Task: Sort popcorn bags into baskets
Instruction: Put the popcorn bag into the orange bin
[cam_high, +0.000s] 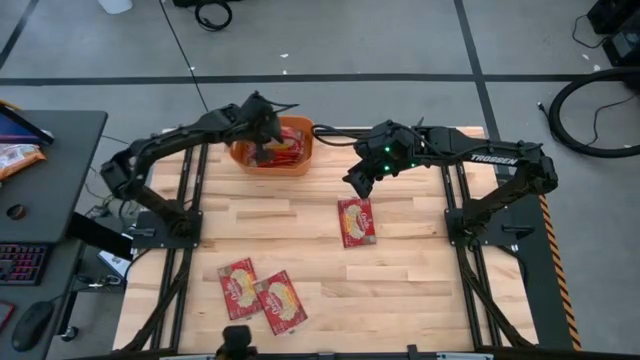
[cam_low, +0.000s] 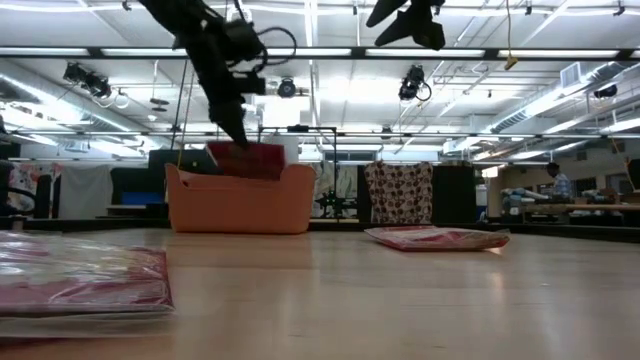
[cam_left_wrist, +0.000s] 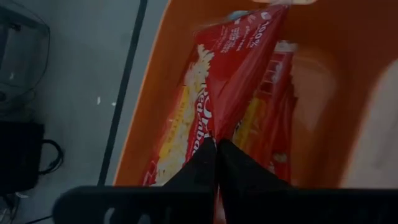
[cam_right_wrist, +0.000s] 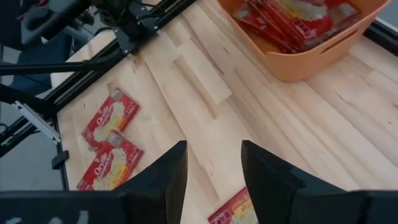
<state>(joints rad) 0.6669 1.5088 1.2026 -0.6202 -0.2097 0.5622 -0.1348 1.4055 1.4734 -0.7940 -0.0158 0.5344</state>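
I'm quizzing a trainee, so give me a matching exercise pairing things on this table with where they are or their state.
Things:
1. left hand
2. right hand
3. orange basket
4. two overlapping popcorn bags

Places or states:
A. table's far edge
B. open, above the bare table
C. table's near edge
D. shut on a popcorn bag over the basket

Pairs: 1-D, 2-B, 3-A, 4-C

The orange basket (cam_high: 300, 158) sat near the top middle of the high view, and it held several red popcorn bags (cam_right_wrist: 292, 22) with yellow popcorn pictures on them. One red bag (cam_left_wrist: 239, 68) stuck up out of the basket, pinched between the left gripper's (cam_left_wrist: 216, 144) closed fingers. One more bag (cam_high: 356, 221) lay flat in the middle of the table, and two bags (cam_high: 262, 294) lay side by side, touching, at the lower left.
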